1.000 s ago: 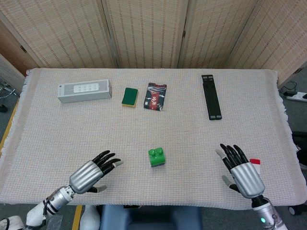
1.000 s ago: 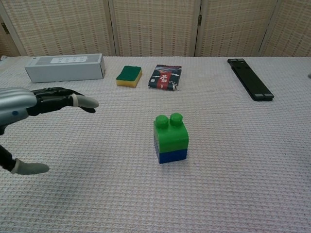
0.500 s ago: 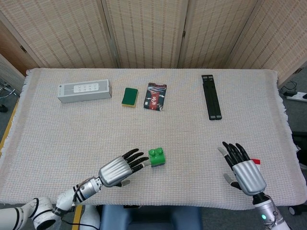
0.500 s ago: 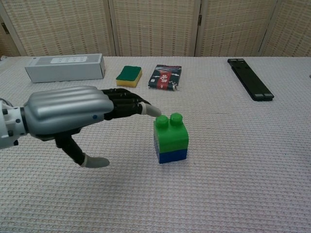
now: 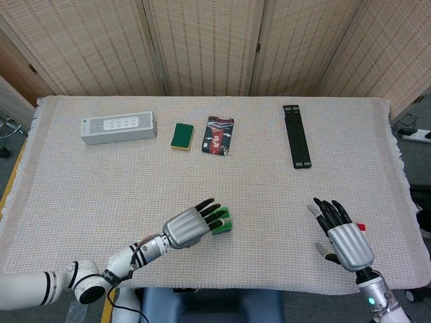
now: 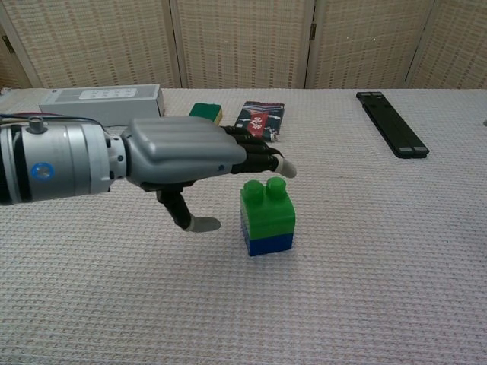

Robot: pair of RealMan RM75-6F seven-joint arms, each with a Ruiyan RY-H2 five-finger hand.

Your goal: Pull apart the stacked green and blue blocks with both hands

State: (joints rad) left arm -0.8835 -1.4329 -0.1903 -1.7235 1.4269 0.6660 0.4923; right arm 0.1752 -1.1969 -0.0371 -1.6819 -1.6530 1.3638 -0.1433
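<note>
Fingers spread and empty, left hand (image 6: 186, 156) hovers over the green block (image 6: 267, 207) stacked on the blue block (image 6: 269, 244); it should settle squarely before closing, while the open right hand (image 5: 343, 237) waits well off to the side.

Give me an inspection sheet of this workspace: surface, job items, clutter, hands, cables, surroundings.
Surface: table under a pale woven cloth.
Job items: green block stacked on blue block, not separated, upright near the front middle.
Clutter: white box, green sponge, dark printed packet and black bar along the far side; small red and white item beside the right hand.
Hands: left hand spread above the stack, fingers over the green block, holding nothing; right hand open, well apart from the stack.
Cables: power strip with a cable on the floor, far right.
Surroundings: woven folding screens behind the table.
</note>
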